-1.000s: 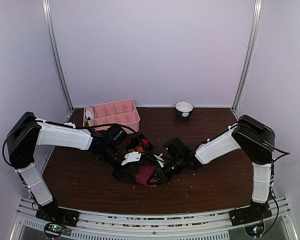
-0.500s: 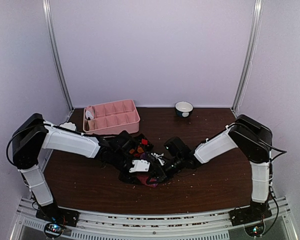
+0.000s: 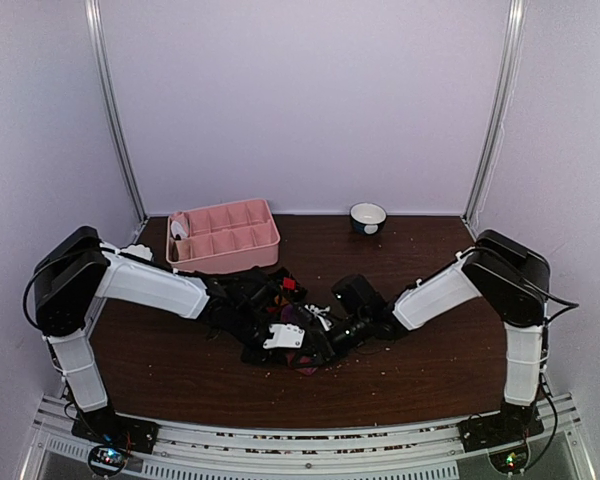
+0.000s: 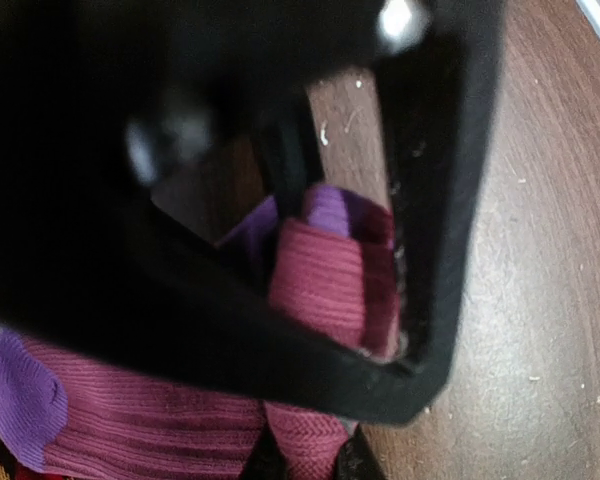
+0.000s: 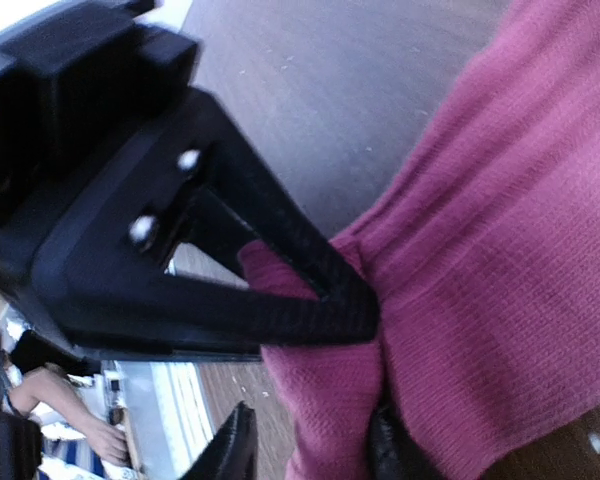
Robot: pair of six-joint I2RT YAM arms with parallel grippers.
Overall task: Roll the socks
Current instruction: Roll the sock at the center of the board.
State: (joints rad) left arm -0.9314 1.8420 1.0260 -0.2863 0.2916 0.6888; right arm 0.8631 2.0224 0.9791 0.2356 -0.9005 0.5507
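Observation:
The socks lie in a heap at mid-table between my two arms. A magenta-pink sock [image 3: 304, 362] with a purple toe [image 4: 20, 400] is at the near side. Black argyle socks [image 3: 278, 292] with orange-red diamonds sit behind it. My left gripper [image 3: 298, 348] is low over the heap, and in the left wrist view it [image 4: 305, 460] is shut on a fold of the pink sock [image 4: 320, 290]. My right gripper [image 3: 320, 340] faces it closely. In the right wrist view its jaws [image 5: 310, 450] stand open. The pink sock [image 5: 480, 260] lies against one finger and the other finger [image 5: 235, 445] is clear of it.
A pink compartment tray [image 3: 225, 258] stands at the back left, with a small white item [image 3: 137, 252] beside it. A small bowl [image 3: 368, 217] sits at the back centre. Crumbs dot the brown table [image 3: 430, 350]. Metal posts [image 3: 115, 110] frame the back corners.
My left arm reached further right into the heap and its jaws closed on the pink sock. My right jaws have opened off the sock they pinched.

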